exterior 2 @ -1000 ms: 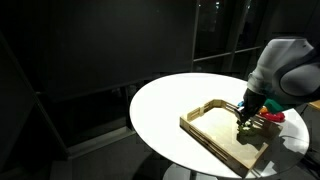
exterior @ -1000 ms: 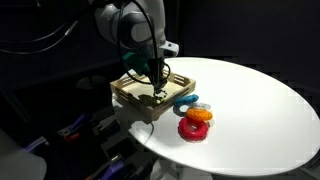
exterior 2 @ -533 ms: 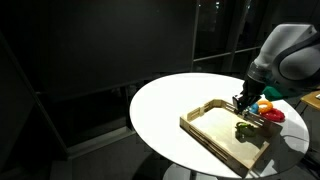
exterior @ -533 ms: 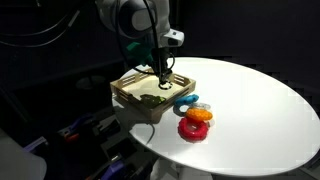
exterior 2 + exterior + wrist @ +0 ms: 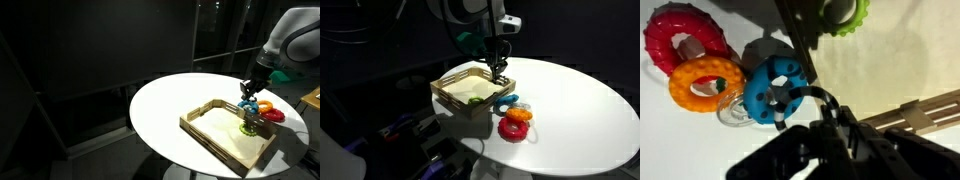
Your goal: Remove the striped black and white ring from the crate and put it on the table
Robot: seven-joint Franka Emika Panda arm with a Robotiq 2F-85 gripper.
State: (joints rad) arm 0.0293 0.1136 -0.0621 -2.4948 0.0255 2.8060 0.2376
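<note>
My gripper (image 5: 812,112) is shut on the striped black and white ring (image 5: 806,91), which arcs out of the jaws in the wrist view. In both exterior views the gripper (image 5: 498,72) (image 5: 247,96) hangs above the crate's (image 5: 457,97) (image 5: 215,135) edge nearest the coloured rings. The ring is too small to make out there. The pale wooden crate sits on the round white table (image 5: 575,100) (image 5: 165,110). Its slatted wall (image 5: 925,112) shows under the gripper.
A yellow-green ring (image 5: 475,98) (image 5: 246,125) (image 5: 845,14) lies inside the crate. Blue (image 5: 505,103) (image 5: 768,88), orange (image 5: 520,114) (image 5: 702,84) and red (image 5: 513,129) (image 5: 675,40) rings lie on the table beside the crate. Dark surroundings beyond the table's edge.
The gripper has risen out of the crate with the striped ring and moved toward the crate's edge next to the coloured rings. The yellow-green ring stays in the crate.
</note>
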